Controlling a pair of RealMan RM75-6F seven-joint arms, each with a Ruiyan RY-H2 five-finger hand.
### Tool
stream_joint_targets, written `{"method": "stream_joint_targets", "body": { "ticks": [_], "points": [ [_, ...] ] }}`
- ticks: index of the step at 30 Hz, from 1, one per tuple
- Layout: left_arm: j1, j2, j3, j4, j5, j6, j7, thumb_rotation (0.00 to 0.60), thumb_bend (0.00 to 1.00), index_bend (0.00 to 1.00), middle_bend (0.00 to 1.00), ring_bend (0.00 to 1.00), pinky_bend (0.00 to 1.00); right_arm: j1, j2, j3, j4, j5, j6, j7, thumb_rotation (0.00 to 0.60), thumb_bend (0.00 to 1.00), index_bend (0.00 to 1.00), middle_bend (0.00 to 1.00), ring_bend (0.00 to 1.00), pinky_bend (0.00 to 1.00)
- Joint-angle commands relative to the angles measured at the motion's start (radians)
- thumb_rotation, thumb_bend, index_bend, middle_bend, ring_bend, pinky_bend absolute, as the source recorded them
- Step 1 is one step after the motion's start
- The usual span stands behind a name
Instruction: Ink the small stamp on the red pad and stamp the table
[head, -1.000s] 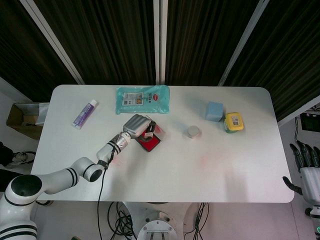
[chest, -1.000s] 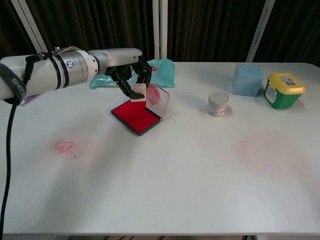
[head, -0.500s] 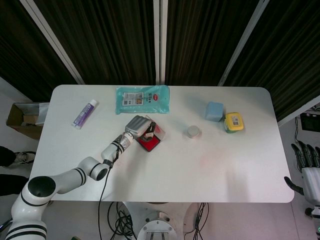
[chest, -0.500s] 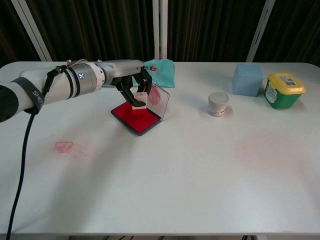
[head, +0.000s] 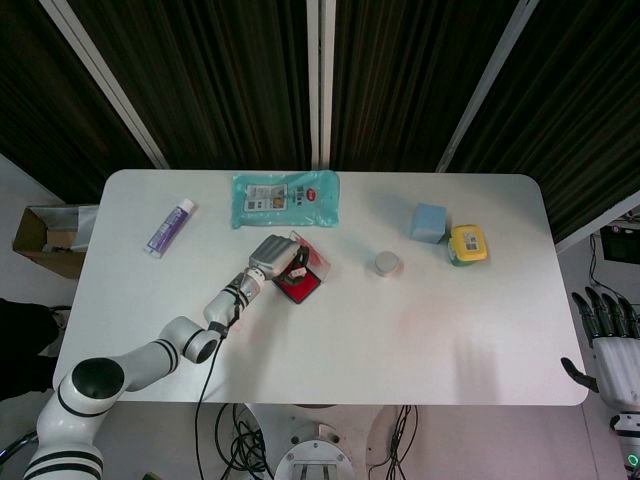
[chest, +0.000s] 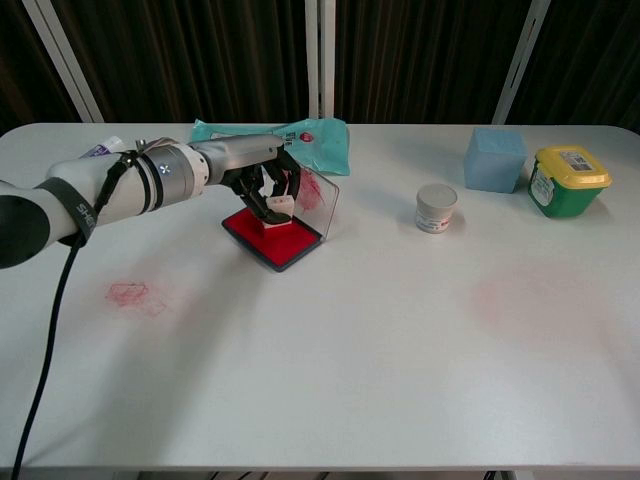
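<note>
The red ink pad (chest: 285, 243) (head: 300, 288) lies open left of the table's centre, its clear lid (chest: 318, 195) tilted up behind it. My left hand (chest: 262, 182) (head: 272, 254) grips the small white stamp (chest: 276, 211) and presses it down onto the red surface. In the head view the hand covers most of the stamp. My right hand (head: 606, 335) hangs off the table's right edge, fingers apart, holding nothing.
A teal wipes packet (chest: 275, 133) lies behind the pad. A small white jar (chest: 436, 208), a blue cube (chest: 494, 158) and a yellow-lidded green tub (chest: 568, 179) stand to the right. A purple tube (head: 168, 227) lies far left. A red smudge (chest: 130, 295) marks the table near-left.
My left hand has lowered the stamp from above the pad until it sits on the red surface. The forearm dropped closer to the table. The right hand barely moved.
</note>
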Motion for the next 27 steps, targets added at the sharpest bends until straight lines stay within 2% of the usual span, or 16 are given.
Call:
{"method": "stream_joint_targets", "body": {
  "ticks": [1,6,10,14,19,21,23,27],
  "points": [
    [0.003,-0.019,0.010,0.030,0.014,-0.002,-0.028,0.600,0.45,0.63,0.66,0.96,1.00,0.000,-0.001,-0.001,0.000,-0.001,0.000,-0.001,0.600,0.09,0.00,0.00,0.00,0.00],
    [-0.002,-0.030,0.009,0.063,0.033,0.012,-0.066,0.600,0.45,0.63,0.66,0.96,1.00,-0.003,0.002,0.001,-0.002,-0.002,0.006,-0.001,0.600,0.09,0.00,0.00,0.00,0.00],
    [-0.006,0.000,0.003,0.035,0.045,0.027,-0.090,0.600,0.45,0.63,0.66,0.96,1.00,-0.002,0.003,0.002,-0.001,0.001,0.004,0.002,0.600,0.09,0.00,0.00,0.00,0.00],
    [0.012,0.090,-0.006,-0.081,0.052,0.060,-0.107,0.600,0.45,0.63,0.66,0.96,1.00,0.003,0.006,0.005,-0.001,0.003,-0.001,0.006,0.600,0.09,0.00,0.00,0.00,0.00],
    [0.087,0.278,0.002,-0.324,0.062,0.139,-0.112,0.600,0.46,0.63,0.66,0.96,1.00,0.005,0.008,0.013,-0.001,0.004,0.005,0.011,0.600,0.09,0.00,0.00,0.00,0.00],
    [0.126,0.353,0.022,-0.419,0.074,0.178,-0.094,0.600,0.46,0.63,0.66,0.96,1.00,0.006,0.005,0.014,0.003,0.008,0.002,0.018,0.600,0.09,0.00,0.00,0.00,0.00],
    [0.168,0.409,0.062,-0.485,0.102,0.225,-0.046,0.600,0.45,0.63,0.66,0.96,1.00,0.008,-0.001,0.014,0.011,0.013,-0.004,0.024,0.600,0.09,0.00,0.00,0.00,0.00],
    [0.236,0.460,0.139,-0.548,0.121,0.251,-0.017,0.600,0.44,0.63,0.66,0.96,1.00,0.014,-0.013,0.011,0.024,0.013,-0.020,0.028,0.600,0.09,0.00,0.00,0.00,0.00]
  ]
}}
